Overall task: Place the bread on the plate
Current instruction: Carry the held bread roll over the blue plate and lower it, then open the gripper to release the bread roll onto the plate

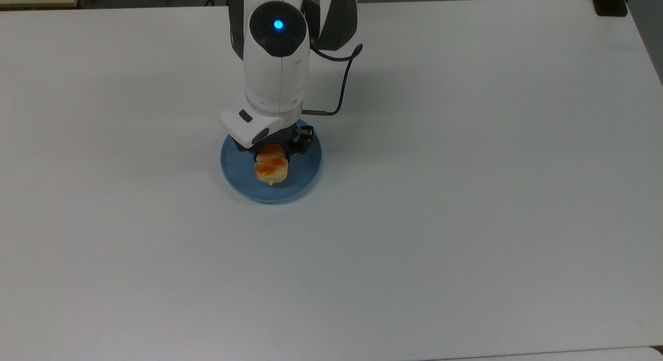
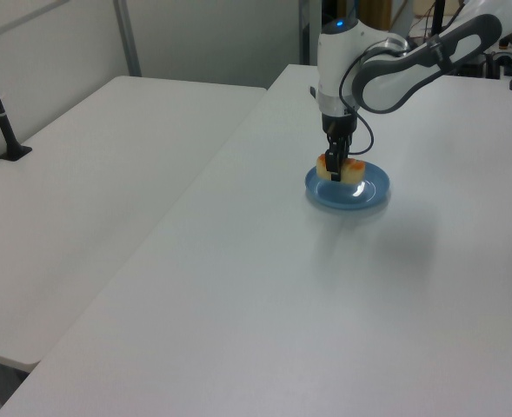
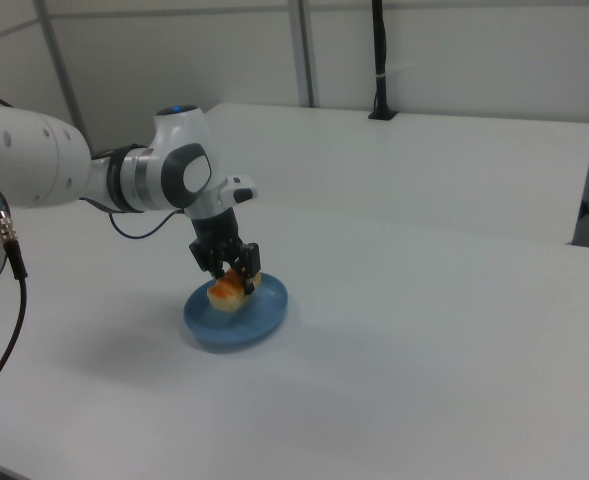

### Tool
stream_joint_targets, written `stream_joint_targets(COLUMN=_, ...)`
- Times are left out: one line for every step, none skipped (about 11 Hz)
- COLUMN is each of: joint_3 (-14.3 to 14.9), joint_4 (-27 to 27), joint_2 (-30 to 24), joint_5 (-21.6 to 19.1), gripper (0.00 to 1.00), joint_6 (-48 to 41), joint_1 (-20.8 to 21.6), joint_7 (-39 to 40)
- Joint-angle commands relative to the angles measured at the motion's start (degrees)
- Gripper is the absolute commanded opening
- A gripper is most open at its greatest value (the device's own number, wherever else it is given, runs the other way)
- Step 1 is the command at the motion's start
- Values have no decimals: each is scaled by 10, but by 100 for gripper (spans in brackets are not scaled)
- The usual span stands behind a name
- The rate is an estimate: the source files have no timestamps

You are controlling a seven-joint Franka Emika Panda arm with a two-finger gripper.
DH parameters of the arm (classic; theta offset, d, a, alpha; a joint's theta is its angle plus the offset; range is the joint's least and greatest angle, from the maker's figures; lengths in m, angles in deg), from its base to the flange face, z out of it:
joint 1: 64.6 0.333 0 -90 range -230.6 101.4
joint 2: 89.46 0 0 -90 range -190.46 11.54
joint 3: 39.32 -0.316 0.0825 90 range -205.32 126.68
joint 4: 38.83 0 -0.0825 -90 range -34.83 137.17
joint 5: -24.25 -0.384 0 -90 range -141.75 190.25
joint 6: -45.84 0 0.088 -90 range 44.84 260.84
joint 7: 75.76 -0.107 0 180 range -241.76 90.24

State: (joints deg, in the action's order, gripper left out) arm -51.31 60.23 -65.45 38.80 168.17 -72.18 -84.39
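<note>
1. Over the middle of the plate [image 1: 305, 169], the gripper [image 1: 271, 149] hangs with its fingers clamped on the bread [image 1: 271, 168], gripping the loaf near its middle while an end juts out on either side.

2. Whether the bread's underside is already resting on the plate or just above it, I cannot tell; in the right view the bread [image 3: 228, 290] sits low within the plate's rim [image 3: 274, 300].

3. Risk one: letting go while the loaf is off the surface. The rounded loaf could roll toward the rim.

4. Risk two: pressing down too far. That could squash the bread or tip the shallow plate, which looks light and lies loose on the white table [image 1: 466, 195].

5. Risk three: the loaf clinging to one finger as the fingers part, then being dragged sideways or lifted when the arm [image 2: 395, 69] rises.

6. In the left view, the plate [image 2: 369, 196] stands well away from the table's edges, so a small nudge would probably not send it off.
</note>
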Motion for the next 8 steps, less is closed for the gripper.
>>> stream_joint_targets(joint_3=2, joint_4=7, joint_2=4, joint_5=-3, gripper=81, joint_6=12, joint_1=1, joint_7=12)
stream_joint_targets(joint_3=2, joint_4=7, joint_2=4, joint_5=-3, gripper=93, joint_6=11, joint_1=1, joint_7=12)
stream_joint_targets(joint_3=2, joint_4=7, joint_2=4, joint_5=-3, gripper=100, joint_6=11, joint_1=1, joint_7=7)
stream_joint_targets(joint_3=2, joint_4=5, joint_2=3, joint_5=-4, gripper=100, joint_6=10, joint_1=0, joint_7=7)
stream_joint_targets(joint_3=2, joint_4=2, joint_2=1, joint_5=-7, gripper=100, joint_6=7, joint_1=-1, joint_7=5)
stream_joint_targets(joint_3=2, joint_4=2, joint_2=-15, joint_5=-10, gripper=100, joint_6=4, joint_1=-2, joint_7=2)
stream_joint_targets(joint_3=1, joint_4=0, joint_2=-43, joint_5=-11, gripper=100, joint_6=-19, joint_1=-3, joint_7=-9)
stream_joint_targets(joint_3=1, joint_4=-20, joint_2=-64, joint_5=-16, gripper=100, joint_6=-66, joint_1=-4, joint_7=-12)
